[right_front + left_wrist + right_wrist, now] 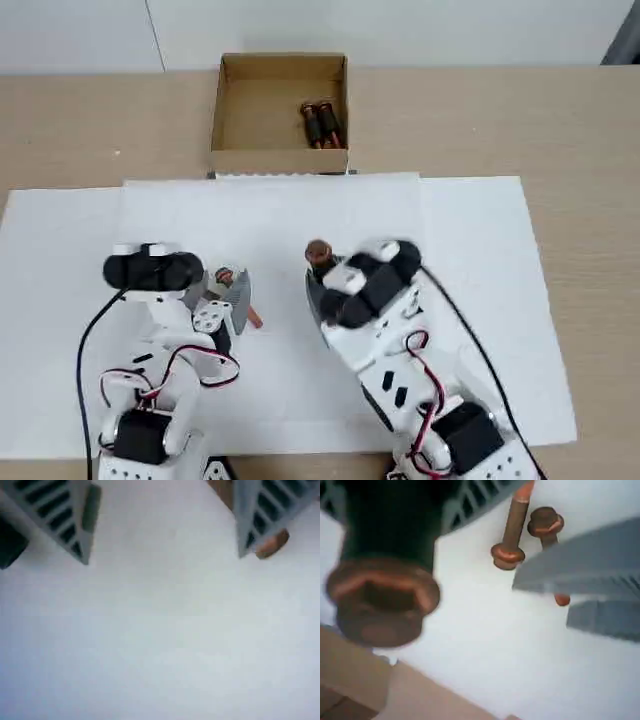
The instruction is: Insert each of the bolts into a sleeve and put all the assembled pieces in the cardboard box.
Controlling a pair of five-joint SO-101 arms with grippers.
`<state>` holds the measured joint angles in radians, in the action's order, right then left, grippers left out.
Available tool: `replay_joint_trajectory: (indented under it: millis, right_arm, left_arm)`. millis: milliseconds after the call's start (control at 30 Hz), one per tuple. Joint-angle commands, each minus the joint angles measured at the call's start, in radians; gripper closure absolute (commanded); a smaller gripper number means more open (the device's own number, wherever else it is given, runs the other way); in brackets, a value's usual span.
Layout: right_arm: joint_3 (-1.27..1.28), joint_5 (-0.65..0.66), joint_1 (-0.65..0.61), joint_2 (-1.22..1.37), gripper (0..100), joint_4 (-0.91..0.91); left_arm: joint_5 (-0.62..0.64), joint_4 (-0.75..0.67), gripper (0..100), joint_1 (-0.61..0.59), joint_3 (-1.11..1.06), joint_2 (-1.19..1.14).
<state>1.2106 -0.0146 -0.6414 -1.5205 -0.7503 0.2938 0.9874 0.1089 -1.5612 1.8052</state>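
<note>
- My left gripper (162,557): jaws spread wide and empty, hanging low over the white paper sheet (470,300). I judge that this wide stance is meant to straddle a bolt for the next pick-up.
- First loose bolt (510,535) and second loose bolt (546,524): both lie flat on the sheet, close together and just beside my left gripper. The second passes behind one of that gripper's fingers, and its tip pokes out on the other side. Neither wears a sleeve, so I reckon the task is only partly done.
- Cardboard box (282,160): open-topped, standing on the table (580,150) at the far edge of the sheet, roughly between my two arms. Two finished assemblies (322,124) lie side by side against its right wall.
- My right gripper (322,268): pinching the held assembly (382,600), a copper-coloured bolt seated in a black sleeve, with its head pointing toward the box. The grip falls on the sleeve and leaves the bolt head free, which I judge keeps the bolt from being squeezed out. The piece sits above the sheet and well short of the box, so it is not yet delivered.
- Hazard, as I judge it: tilting the head downward on the way could let the bolt slide out of the sleeve.
</note>
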Motion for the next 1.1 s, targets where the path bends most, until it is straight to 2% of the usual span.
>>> replay_joint_trajectory:
  millis: [0,167,500,767,1067]
  right_arm:
    - [-0.256,-0.071,0.004,0.232,99.7,0.002]
    - [-0.489,-0.12,0.004,0.506,99.7,0.002]
    - [-0.727,-0.178,0.007,0.886,99.7,0.01]
    - [-1.014,-0.172,0.133,1.201,99.6,0.012]
    - [-1.364,-0.106,0.205,1.563,99.6,0.01]
  left_arm:
    - [-0.003,-0.002,82,-0.006,-0.008,0.009]
    - [-0.003,0.005,82,-0.006,-0.031,0.009]
    - [-0.002,0.003,82,-0.006,-0.091,0.009]
    - [-0.003,0.006,82,-0.002,-0.091,0.009]
    - [0.0,0.006,82,-0.003,-0.091,0.009]
